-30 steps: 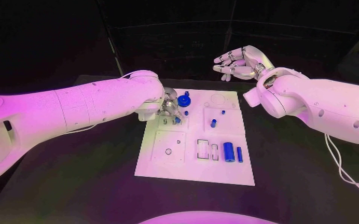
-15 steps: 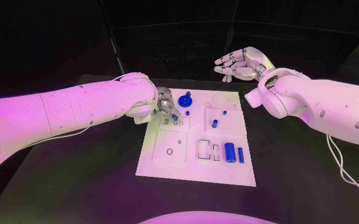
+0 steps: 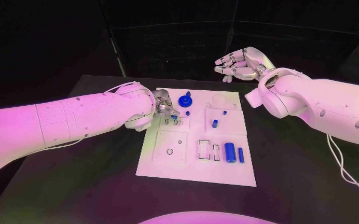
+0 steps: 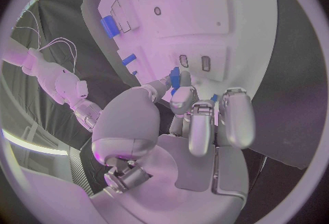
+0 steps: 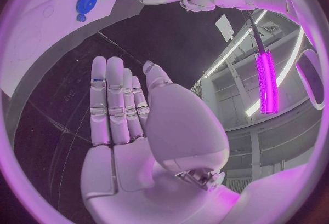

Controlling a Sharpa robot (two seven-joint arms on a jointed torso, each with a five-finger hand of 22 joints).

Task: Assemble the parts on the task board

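The white task board (image 3: 187, 164) lies in the middle of the black table. My left hand (image 3: 162, 109) hovers over the board's far left corner and pinches a small blue peg (image 4: 175, 78) between thumb and a finger, just above two small slots (image 4: 194, 62). A round blue knob (image 3: 184, 100) stands close beside that hand. Small blue pieces (image 3: 214, 123) stand mid-board, and two blue cylinders (image 3: 233, 151) lie near the right edge. My right hand (image 3: 238, 64) hangs raised beyond the board's far right corner, fingers slightly curled and close together, holding nothing.
Rectangular recesses (image 3: 207, 150) sit beside the blue cylinders, and round holes (image 3: 170, 151) mark the board's near left square. A thin white cable (image 3: 338, 162) trails from my right arm. Black table (image 3: 82, 182) surrounds the board.
My left forearm has swung lower and back toward the left, and its hand with the blue peg has edged slightly toward the board's far edge. The right hand has stayed in place.
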